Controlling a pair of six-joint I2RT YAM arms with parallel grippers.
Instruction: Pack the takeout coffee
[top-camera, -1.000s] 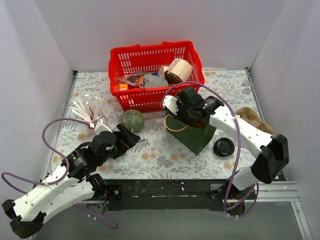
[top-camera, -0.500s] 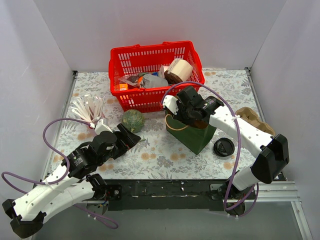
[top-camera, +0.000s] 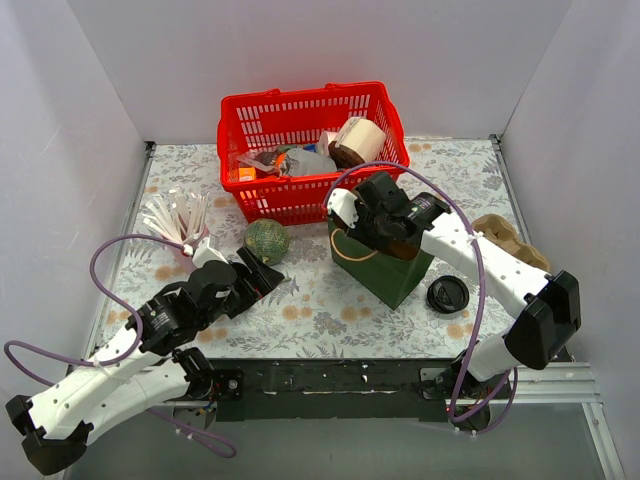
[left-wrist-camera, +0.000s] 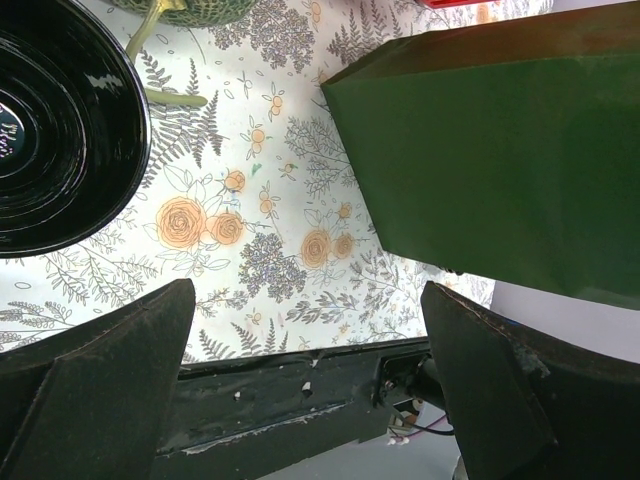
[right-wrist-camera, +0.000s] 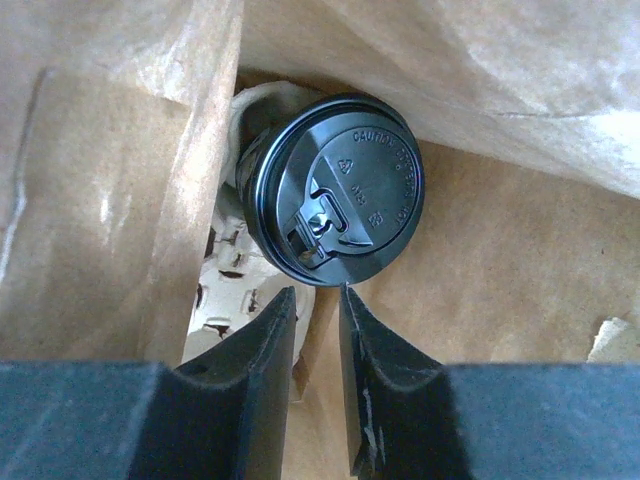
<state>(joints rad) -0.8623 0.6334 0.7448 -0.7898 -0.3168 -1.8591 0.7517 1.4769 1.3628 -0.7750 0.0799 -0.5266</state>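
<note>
At upper centre we see the takeout coffee (right-wrist-camera: 335, 190); probably light, crushable, best held by its sides. The right gripper (right-wrist-camera: 317, 297) is slightly parted and empty.

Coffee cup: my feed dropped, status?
Left hand open, empty. Right hand barely open, empty, above cup. Cup lidded, inside bag. Nothing in the way.

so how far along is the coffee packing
Done: the lidded coffee cup sits inside the green bag. In hand: the right gripper hangs just above it, jaws slightly apart, holding nothing. Still to do: lifting that arm clear of the bag.
</note>
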